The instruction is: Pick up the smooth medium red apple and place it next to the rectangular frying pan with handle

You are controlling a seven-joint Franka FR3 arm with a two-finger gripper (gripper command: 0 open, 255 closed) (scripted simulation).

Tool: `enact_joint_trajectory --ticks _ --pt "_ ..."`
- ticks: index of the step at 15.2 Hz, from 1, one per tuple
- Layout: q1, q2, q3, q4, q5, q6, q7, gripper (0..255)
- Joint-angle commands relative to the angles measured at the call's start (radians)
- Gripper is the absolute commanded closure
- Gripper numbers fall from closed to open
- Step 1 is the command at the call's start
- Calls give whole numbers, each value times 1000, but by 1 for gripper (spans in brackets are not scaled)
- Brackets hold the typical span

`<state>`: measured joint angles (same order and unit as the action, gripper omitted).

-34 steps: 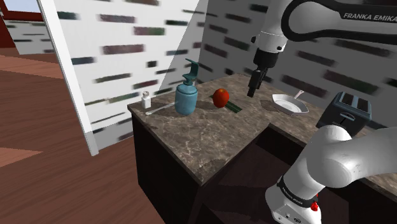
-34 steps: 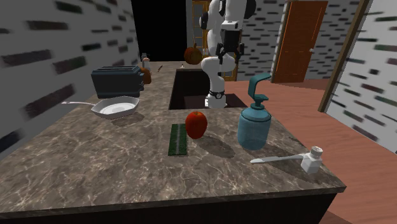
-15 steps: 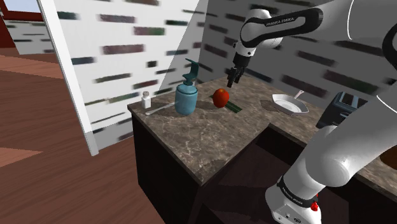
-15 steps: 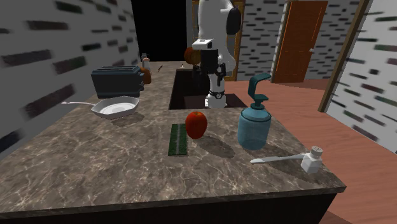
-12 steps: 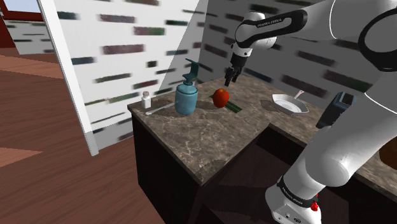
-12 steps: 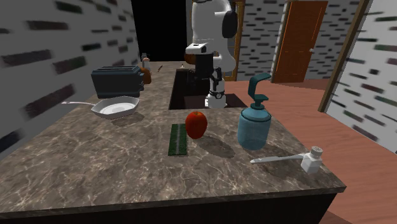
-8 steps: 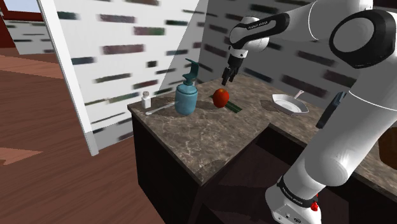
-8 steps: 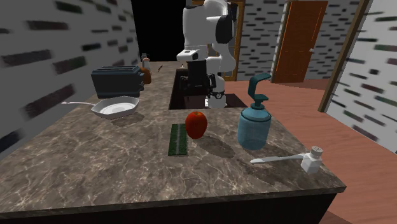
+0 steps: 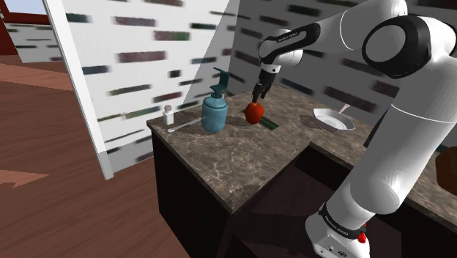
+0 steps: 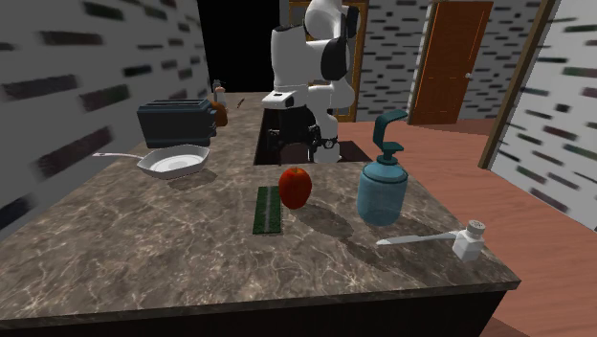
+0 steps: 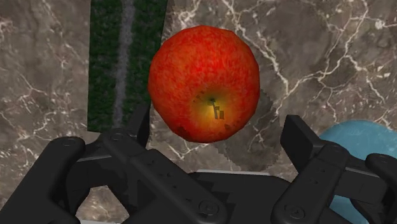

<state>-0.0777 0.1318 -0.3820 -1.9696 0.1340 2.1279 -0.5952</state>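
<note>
A red apple (image 9: 254,112) (image 10: 296,187) stands upright on the dark marble counter, its stem dimple facing the wrist camera (image 11: 203,83). My black gripper (image 9: 257,96) (image 10: 291,151) (image 11: 216,130) hangs just above it, pointing down, open. Its two fingertips (image 11: 139,121) stand well apart on either side of the apple's near edge and do not touch it. A pale frying pan with a handle (image 9: 333,119) (image 10: 174,163) lies farther along the counter toward the shoulder view's right, well away from the apple.
A blue soap dispenser (image 9: 214,110) (image 10: 384,187) (image 11: 356,146) stands close beside the apple. A dark green strip (image 9: 269,122) (image 10: 268,209) (image 11: 121,57) lies on its other side. A white shaker (image 9: 168,115) (image 10: 470,239) sits near the counter corner, a dark toaster (image 9: 395,126) (image 10: 174,122) behind the pan.
The arm has swung from near the pan toward the shoulder view's left and lowered, bringing the gripper down over the apple. The apple has not moved.
</note>
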Motion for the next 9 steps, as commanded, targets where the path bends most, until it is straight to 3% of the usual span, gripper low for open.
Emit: enact_joint_trajectory --ticks 1,8,9 --pt "0 3 1 -15 3 18 -2 0" --pt "0 3 1 -14 3 17 -2 0" --pt "0 3 1 -14 3 17 -2 255"
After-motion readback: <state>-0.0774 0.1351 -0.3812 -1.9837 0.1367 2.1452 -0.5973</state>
